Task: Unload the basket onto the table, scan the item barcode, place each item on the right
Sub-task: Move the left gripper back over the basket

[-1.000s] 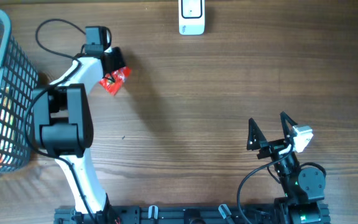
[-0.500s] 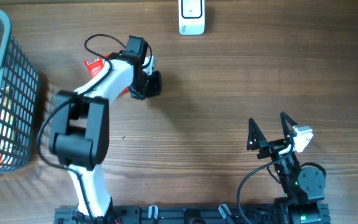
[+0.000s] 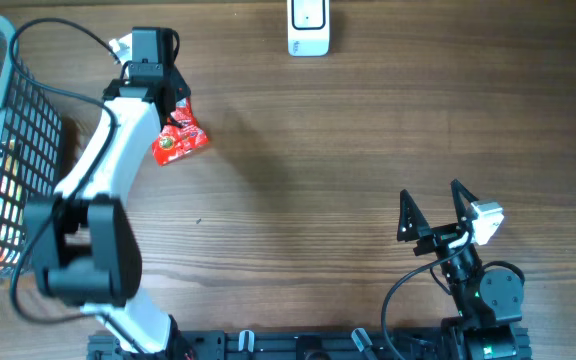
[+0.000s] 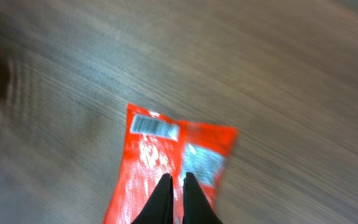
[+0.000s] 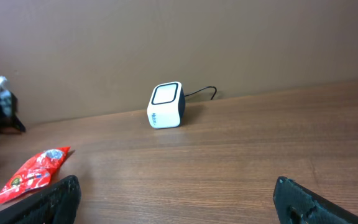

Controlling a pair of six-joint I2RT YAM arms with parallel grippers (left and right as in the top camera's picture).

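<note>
On wooden counter point(image 3: 318, 200): red foil packet point(image 3: 178, 142), left claw point(image 4: 178, 180) together over it, right claw point(image 3: 431, 192) apart; we risk a missed scan, white cube scanner point(image 3: 308, 28) well apart.

A wooden table point(image 3: 348, 150) fills the overhead view, its mid-brown surface streaked left to right with fine darker grain and marked by 1 small dark speck left of centre. Behind its far edge rises a plain, matte brown wall point(image 5: 241, 37). The light is soft and even, leaving a pale sheen on the wood and only faint shadows.
</note>
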